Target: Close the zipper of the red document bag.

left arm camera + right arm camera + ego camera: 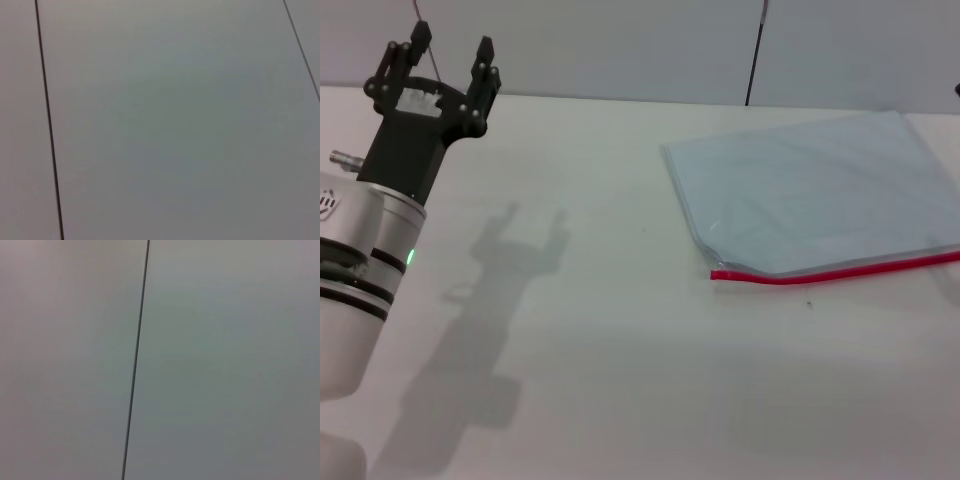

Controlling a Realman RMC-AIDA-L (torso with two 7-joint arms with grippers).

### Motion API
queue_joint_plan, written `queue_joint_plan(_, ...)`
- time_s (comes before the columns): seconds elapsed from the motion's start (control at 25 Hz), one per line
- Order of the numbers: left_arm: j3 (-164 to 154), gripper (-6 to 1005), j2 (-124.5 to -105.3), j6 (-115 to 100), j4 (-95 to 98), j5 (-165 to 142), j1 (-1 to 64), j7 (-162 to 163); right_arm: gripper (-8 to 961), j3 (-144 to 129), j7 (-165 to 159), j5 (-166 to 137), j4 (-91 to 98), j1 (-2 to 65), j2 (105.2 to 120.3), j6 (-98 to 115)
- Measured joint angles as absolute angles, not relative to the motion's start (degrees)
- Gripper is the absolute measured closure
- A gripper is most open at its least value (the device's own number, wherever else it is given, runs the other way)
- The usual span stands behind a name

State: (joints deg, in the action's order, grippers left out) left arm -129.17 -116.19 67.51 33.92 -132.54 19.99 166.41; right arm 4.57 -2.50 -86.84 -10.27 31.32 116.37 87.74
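The left pincer (450,58) is raised above the far left part of the worktop (620,380), well apart from the red document bag (810,190). Its two black fingers (483,62) point up and away from the robot, spread wide with a clear gap between them, and nothing is held in that gap. Behind the fingers sits the black wrist block, then the silver and white arm segment with a small green light on its side. The arm and pincer throw a dark shadow onto the worktop between themselves and the bag.

The right pincer does not appear in the head view, and its own wrist view shows only a pale wall panel (225,365) with one thin dark seam, so just where it is cannot be told, but its fingers stand wide open. The left wrist view likewise shows only pale panels divided by thin dark seams.

The red document bag lies flat on the worktop, far to the right of the left pincer, its right side running out of the head view. It is a translucent pale blue-grey pouch. The zipper (830,270) is a thin bright red strip along the bag's near long edge, the side closest to the robot, ending at the bag's near left corner. Whether the zipper is open or closed cannot be told, and no slider can be made out.
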Motion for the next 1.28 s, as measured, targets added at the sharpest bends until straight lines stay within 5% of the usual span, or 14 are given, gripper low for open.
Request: queue_joint_plan(1.28,-129.5,351,-116.28,69.7,32.8,-132.4,20.2,167.0,79,4.5,-2.6,-86.9,-10.1,31.6,116.37,87.8)
